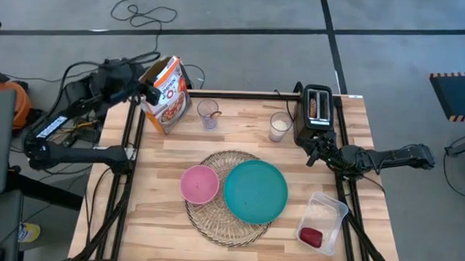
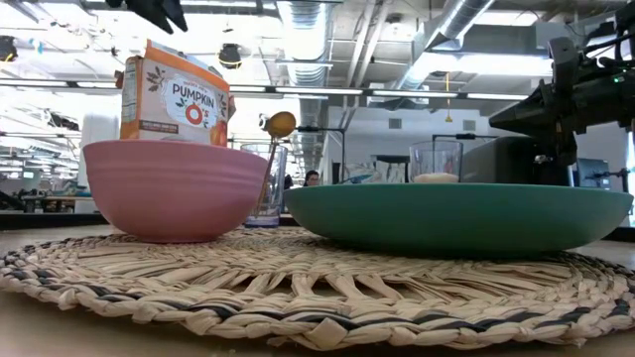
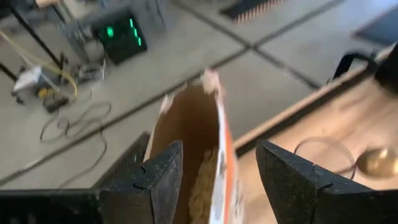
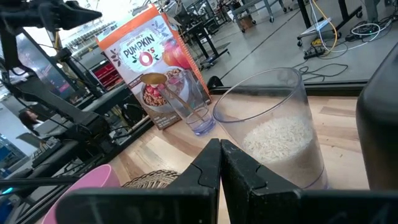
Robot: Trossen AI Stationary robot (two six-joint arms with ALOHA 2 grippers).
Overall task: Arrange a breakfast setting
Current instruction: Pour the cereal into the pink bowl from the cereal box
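The left pincer (image 1: 145, 87) is half open above the top of the cereal box (image 1: 165, 93), at 11 o'clock on the table (image 1: 159, 221). The right pincer (image 1: 313, 153), shut tight, sits by the toaster (image 1: 315, 110) at 2 o'clock. The pink bowl (image 1: 199, 183) and teal plate (image 1: 254, 191) rest on the woven mat (image 1: 214, 227) in the middle. The red fruit (image 1: 312, 236) lies in the clear tub (image 1: 329, 207) at 5 o'clock.

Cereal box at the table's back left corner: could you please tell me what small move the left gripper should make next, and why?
Probably lower the left gripper to the cereal box. Its open fingers are still above the box's open top, and the pink bowl on the wicker mat looks empty. The right gripper waits shut by the toaster.
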